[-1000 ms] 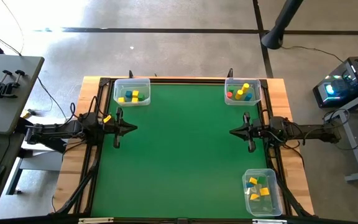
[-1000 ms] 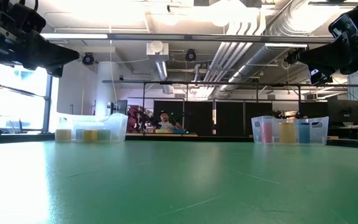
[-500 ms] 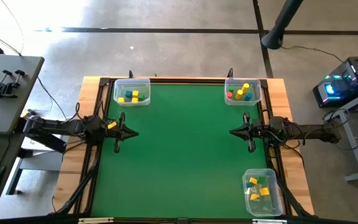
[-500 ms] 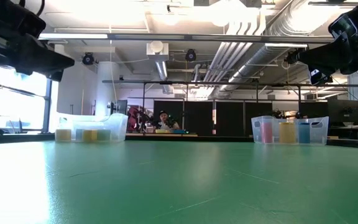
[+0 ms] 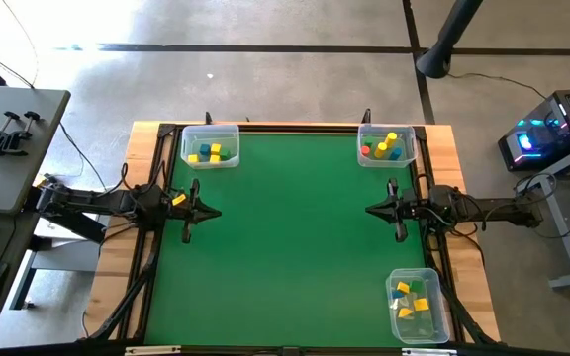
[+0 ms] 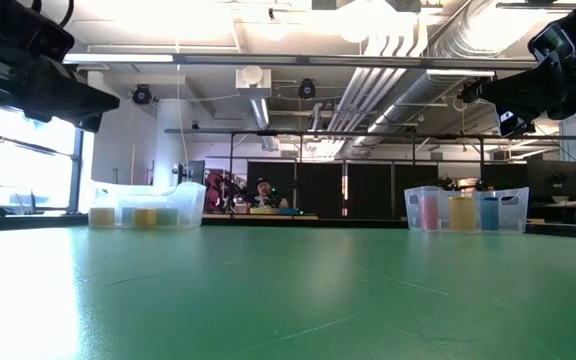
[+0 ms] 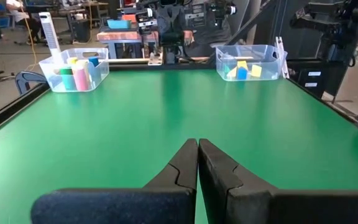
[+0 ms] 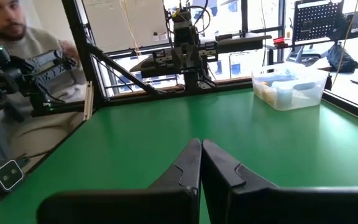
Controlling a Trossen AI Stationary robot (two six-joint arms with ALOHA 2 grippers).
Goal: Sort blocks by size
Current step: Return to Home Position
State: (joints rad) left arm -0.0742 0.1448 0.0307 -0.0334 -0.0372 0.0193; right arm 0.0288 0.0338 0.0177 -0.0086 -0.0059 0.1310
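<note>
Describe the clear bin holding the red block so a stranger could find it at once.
Start at the green mat seen from above. Go to its top-right corner, where a clear bin sits. Unlike the top-left bin and the bottom-right bin, it holds a red block beside tall yellow ones.

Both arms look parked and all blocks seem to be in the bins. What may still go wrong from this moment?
A person is close to the table edge, so an arm that moves might strike them. The bin beside the right arm stands at the very border; a bump might tip it and spill its blocks. The left pincer and right pincer are shut and empty, so a drop seems unlikely.
</note>
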